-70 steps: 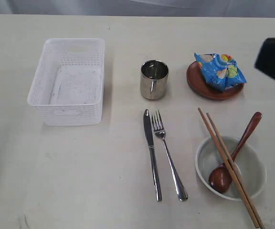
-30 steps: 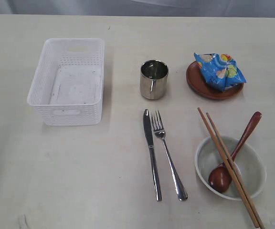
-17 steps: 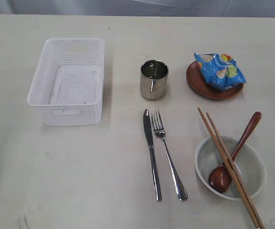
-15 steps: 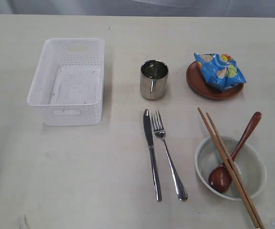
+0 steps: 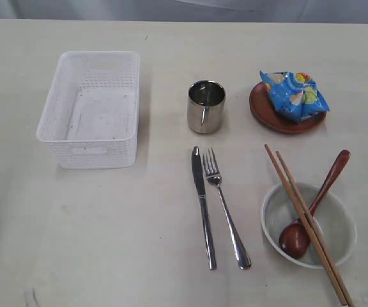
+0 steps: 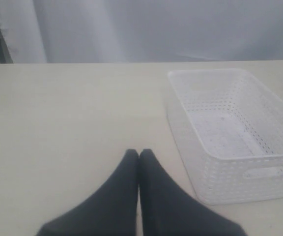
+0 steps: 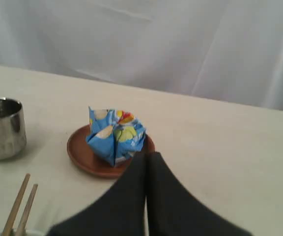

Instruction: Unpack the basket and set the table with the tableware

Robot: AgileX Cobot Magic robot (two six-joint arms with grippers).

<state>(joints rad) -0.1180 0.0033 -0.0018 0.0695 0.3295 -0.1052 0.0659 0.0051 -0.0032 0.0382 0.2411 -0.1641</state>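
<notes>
The white lattice basket (image 5: 91, 109) stands empty on the left of the cream table (image 5: 107, 243). The tableware is laid out: steel cup (image 5: 206, 107), knife (image 5: 203, 204) beside fork (image 5: 225, 208), brown plate (image 5: 286, 112), and a whitish bowl (image 5: 308, 225) holding the wooden spoon (image 5: 312, 208) with chopsticks (image 5: 305, 220) across it. Neither gripper shows in the exterior view. My left gripper (image 6: 139, 153) is shut and empty, short of the basket (image 6: 230, 132). My right gripper (image 7: 146, 156) is shut and empty, well short of the plate (image 7: 82, 152).
A blue snack packet (image 5: 294, 94) lies on the brown plate, also visible as the blue packet (image 7: 114, 133) in the right wrist view. The cup (image 7: 3, 128) stands beside it. A grey curtain hangs behind the table's far edge.
A dark arm at the right edge of the exterior view has withdrawn out of sight. The objects on the table have not moved.
</notes>
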